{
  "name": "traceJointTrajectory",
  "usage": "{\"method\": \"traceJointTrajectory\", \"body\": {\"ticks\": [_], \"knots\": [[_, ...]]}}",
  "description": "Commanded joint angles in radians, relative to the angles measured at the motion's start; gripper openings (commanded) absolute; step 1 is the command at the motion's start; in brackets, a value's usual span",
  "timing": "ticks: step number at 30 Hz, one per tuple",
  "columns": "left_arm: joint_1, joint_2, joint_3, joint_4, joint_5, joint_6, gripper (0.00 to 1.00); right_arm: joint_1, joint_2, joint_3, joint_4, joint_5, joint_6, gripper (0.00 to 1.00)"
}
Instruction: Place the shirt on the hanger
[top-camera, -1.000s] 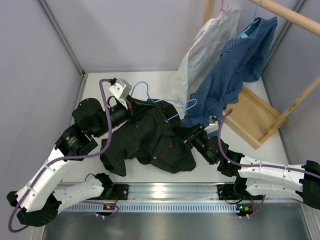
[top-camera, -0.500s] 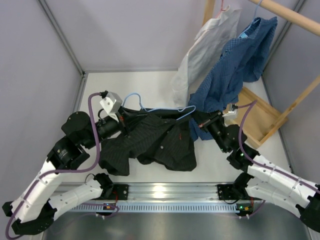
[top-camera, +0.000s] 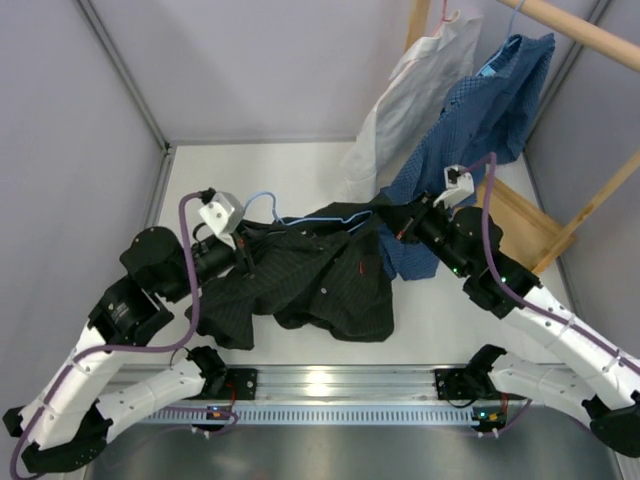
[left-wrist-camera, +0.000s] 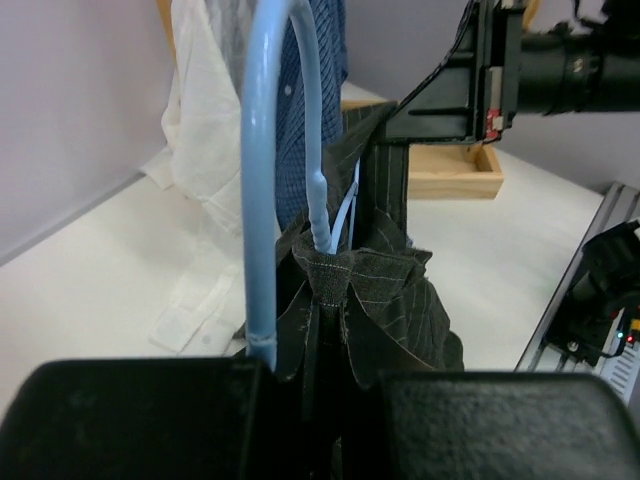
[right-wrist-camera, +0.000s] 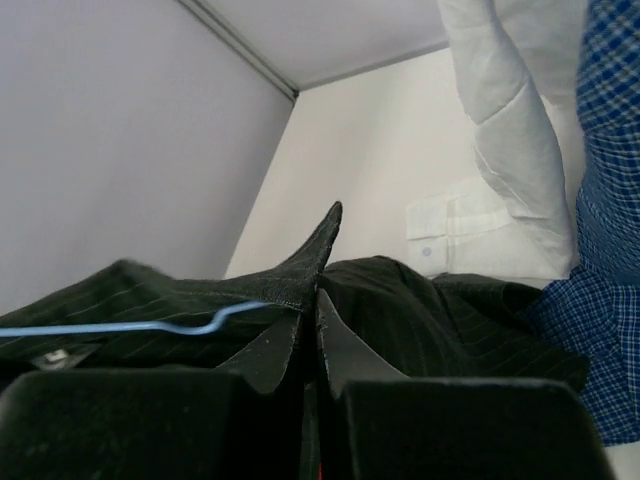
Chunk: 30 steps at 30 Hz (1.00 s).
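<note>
The left pincer (top-camera: 243, 258) grips the hanger (top-camera: 264, 196) and collar together, the shirt (top-camera: 300, 290) — limp, light, likely to slip off thin wire — sags onto the tabletop (top-camera: 250, 165) between the 2 arms, and the right pincer (top-camera: 392, 232) is closed on its shoulder cloth.

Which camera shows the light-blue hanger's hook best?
Left wrist: the hanger hook arches large above the shirt collar. Top external shows it small; right wrist shows only a wire stretch.
</note>
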Motion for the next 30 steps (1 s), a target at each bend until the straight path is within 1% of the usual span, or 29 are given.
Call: {"method": "traceJointTrajectory", "body": {"ticks": [1,2,4,5,6,7,8,9,10,11,12,14,16,17,18,19,20,21,22,23,24,25,26,27,29,30], "knots": [[0.004,0.066,0.039,-0.098,-0.060,0.043,0.00,0.058,0.063,0.118,-0.089,0.037,-0.176,0.00],[0.004,0.080,0.045,-0.100,-0.062,0.041,0.00,0.109,0.080,0.138,-0.089,0.037,-0.246,0.00],[0.004,0.135,0.088,-0.127,-0.063,0.038,0.00,0.167,0.130,0.198,-0.115,0.077,-0.303,0.00],[0.004,0.151,0.102,-0.129,-0.077,0.030,0.00,0.214,0.143,0.207,-0.110,0.072,-0.354,0.00],[0.004,0.163,0.116,-0.129,-0.110,-0.011,0.00,0.229,0.155,0.213,-0.100,0.045,-0.357,0.00],[0.004,0.181,0.140,-0.109,-0.161,-0.037,0.00,0.241,0.166,0.200,-0.081,0.028,-0.341,0.00],[0.004,0.186,0.146,-0.085,-0.193,-0.095,0.00,0.268,0.164,0.180,-0.058,0.020,-0.324,0.00],[0.004,0.188,0.146,-0.057,-0.229,-0.127,0.00,0.285,0.160,0.111,-0.028,0.023,-0.301,0.00],[0.004,0.183,0.142,0.006,-0.296,-0.153,0.00,0.301,0.151,0.071,0.055,0.020,-0.281,0.00],[0.004,0.183,0.139,0.032,-0.319,-0.199,0.00,0.337,0.149,0.034,0.110,0.017,-0.249,0.00],[0.004,0.183,0.137,0.057,-0.344,-0.213,0.00,0.354,0.155,-0.027,0.183,0.016,-0.235,0.00],[0.004,0.191,0.122,0.130,-0.367,-0.244,0.00,0.384,0.169,-0.058,0.221,0.010,-0.204,0.00],[0.004,0.192,0.099,0.178,-0.384,-0.256,0.00,0.387,0.171,-0.070,0.218,-0.010,-0.175,0.00],[0.004,0.182,0.062,0.233,-0.375,-0.263,0.00,0.387,0.164,-0.073,0.194,-0.003,-0.167,0.02],[0.004,0.169,0.039,0.264,-0.356,-0.263,0.00,0.387,0.149,-0.075,0.174,0.003,-0.163,0.09],[0.004,0.159,0.015,0.296,-0.335,-0.257,0.00,0.387,0.111,-0.078,0.152,0.008,-0.160,0.19],[0.004,0.148,-0.010,0.319,-0.283,-0.241,0.00,0.387,0.086,-0.078,0.091,0.010,-0.161,0.44],[0.004,0.130,-0.046,0.352,-0.245,-0.224,0.00,0.387,0.025,-0.075,0.042,0.028,-0.163,0.55],[0.004,0.122,-0.064,0.363,-0.199,-0.192,0.00,0.388,-0.013,-0.075,-0.001,0.037,-0.166,0.62],[0.004,0.114,-0.074,0.365,-0.124,-0.180,0.00,0.387,-0.053,-0.075,-0.085,0.042,-0.170,0.63],[0.004,0.111,-0.088,0.351,-0.065,-0.163,0.00,0.388,-0.143,-0.073,-0.125,0.058,-0.170,0.65],[0.004,0.108,-0.094,0.342,-0.024,-0.133,0.00,0.385,-0.187,-0.064,-0.173,0.060,-0.176,0.68],[0.004,0.106,-0.107,0.341,0.047,-0.119,0.00,0.385,-0.223,-0.052,-0.220,0.037,-0.186,0.68],[0.004,0.102,-0.125,0.338,0.093,-0.103,0.00,0.387,-0.280,-0.012,-0.312,0.013,-0.204,0.69],[0.004,0.099,-0.137,0.334,0.191,-0.060,0.00,0.385,-0.305,0.052,-0.406,-0.042,-0.256,0.70],[0.004,0.102,-0.142,0.334,0.330,-0.050,0.00,0.385,-0.307,0.115,-0.460,-0.059,-0.282,0.70]]}}
